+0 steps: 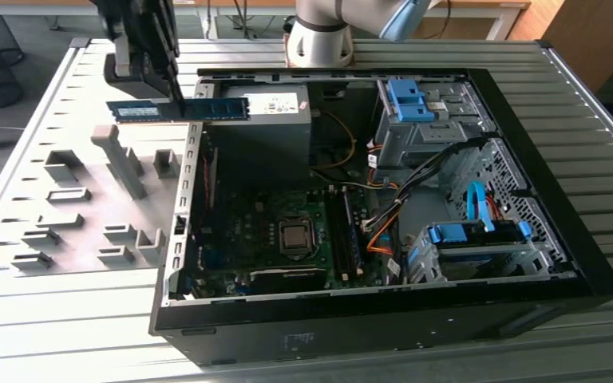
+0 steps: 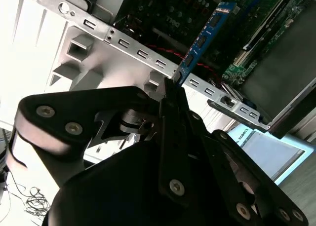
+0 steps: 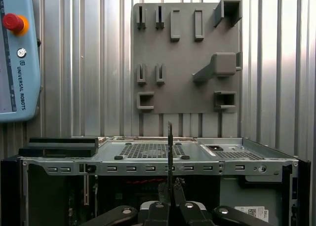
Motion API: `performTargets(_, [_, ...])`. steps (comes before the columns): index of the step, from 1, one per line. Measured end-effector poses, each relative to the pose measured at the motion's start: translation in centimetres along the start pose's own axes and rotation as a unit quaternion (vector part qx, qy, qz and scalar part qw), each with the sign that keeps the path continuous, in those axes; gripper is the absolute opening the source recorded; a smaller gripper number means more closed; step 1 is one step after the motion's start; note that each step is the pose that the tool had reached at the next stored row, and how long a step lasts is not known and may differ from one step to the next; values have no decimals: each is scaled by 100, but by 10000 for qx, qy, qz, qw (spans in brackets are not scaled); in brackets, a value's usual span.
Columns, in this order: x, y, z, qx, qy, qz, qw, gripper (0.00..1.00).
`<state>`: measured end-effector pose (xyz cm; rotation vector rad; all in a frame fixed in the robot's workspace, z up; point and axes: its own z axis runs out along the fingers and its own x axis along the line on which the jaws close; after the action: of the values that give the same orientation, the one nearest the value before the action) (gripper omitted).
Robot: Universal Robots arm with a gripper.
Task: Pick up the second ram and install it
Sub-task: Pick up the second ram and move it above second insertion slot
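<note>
Fingers of the black gripper are pressing together on a slim dark blue-green memory stick, holding it by one long edge. In the exterior view the gripper is hanging over the far end of the wall of the open black computer case on the exterior view's left, with its upper body cut off by the frame. The stick is lying level in the air there, one end over the grey plastic holder board, the other near the grey power supply box. Its middle is hiding behind the fingers. In the first wrist view the stick is showing edge-on as a thin dark line, so no chips are showing. The long black motherboard slots are lying deep in the case, and whether any is filled is hard to tell. Everything is resting on the grey slatted metal table.
</note>
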<state>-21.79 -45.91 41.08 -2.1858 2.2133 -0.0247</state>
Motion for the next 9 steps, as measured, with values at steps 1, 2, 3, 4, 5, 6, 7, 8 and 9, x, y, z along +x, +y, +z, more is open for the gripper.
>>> performTargets(1, [0, -14, 1, 0, 0, 0, 10000, 14])
performTargets(2, [0, -27, 1, 0, 0, 0, 10000, 14])
performTargets(3, [0, -42, 1, 0, 0, 0, 10000, 14])
performTargets(4, [-1, -57, 2, 0, 0, 0, 10000, 14])
performTargets(5, [-1, -75, 2, 0, 0, 0, 10000, 14])
performTargets(6, [-1, -96, 3, 0, 1, 0, 10000, 14])
performTargets(7, [-2, -118, 4, 0, 0, 0, 10000, 14])
performTargets(8, [-2, -140, 5, 0, 0, 0, 10000, 14])
performTargets(9, [-2, -161, 5, 0, 0, 0, 10000, 14])
